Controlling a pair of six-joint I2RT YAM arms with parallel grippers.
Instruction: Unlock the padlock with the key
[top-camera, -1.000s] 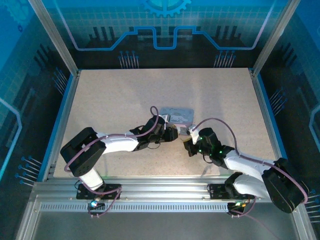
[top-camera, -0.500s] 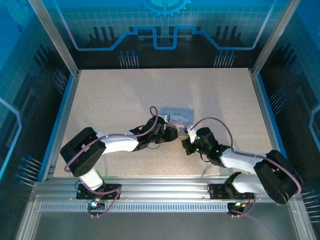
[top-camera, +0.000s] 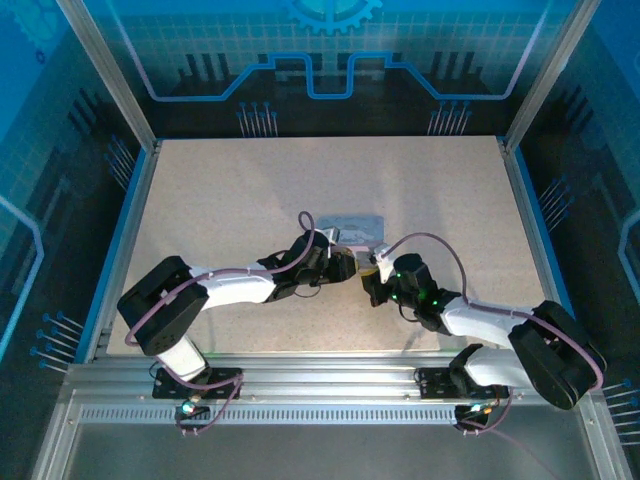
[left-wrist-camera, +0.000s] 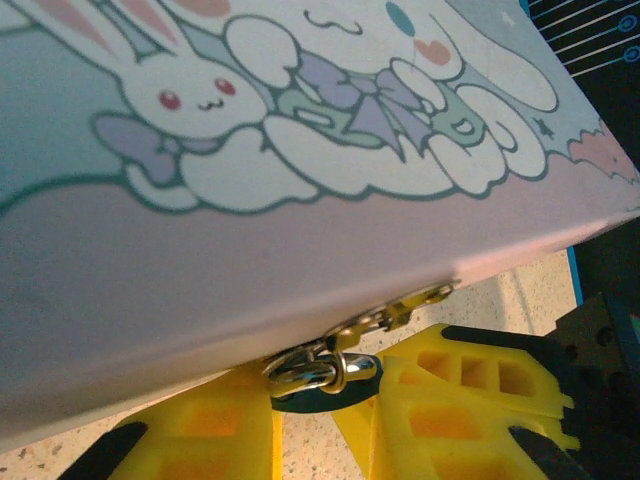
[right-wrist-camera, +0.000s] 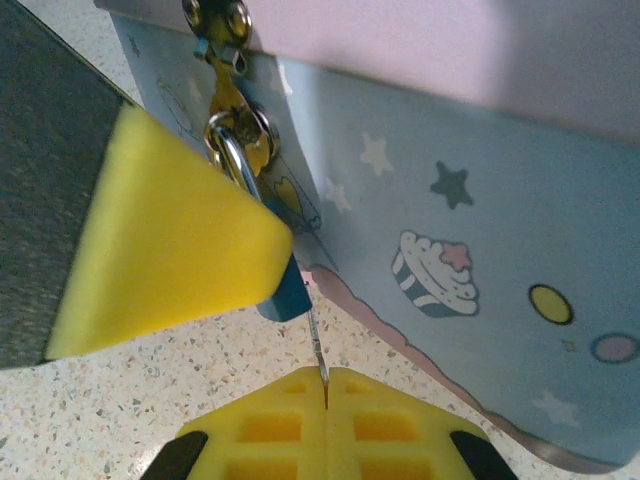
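The pastel tin (top-camera: 352, 226) lies mid-table with its hasp (right-wrist-camera: 222, 40) facing the arms. From the hasp hangs the small padlock (right-wrist-camera: 289, 287), dark blue-bodied with a silver shackle. My left gripper (top-camera: 350, 266) is shut on the padlock (left-wrist-camera: 300, 403), its yellow fingers (left-wrist-camera: 200, 430) on either side of the body. My right gripper (right-wrist-camera: 326, 380) is shut on the key (right-wrist-camera: 317, 350), a thin metal sliver that points up at the padlock's underside, its tip at or just short of the body. In the top view the right gripper (top-camera: 371, 274) sits close beside the left one.
The tin's decorated wall (right-wrist-camera: 470, 170) stands close on the right of the key. Speckled table (top-camera: 230, 200) stretches to the left and far side. Metal frame posts (top-camera: 130, 100) and blue side rails border the workspace.
The right gripper has shifted slightly toward the far side. The left arm and the tin stay where they were.
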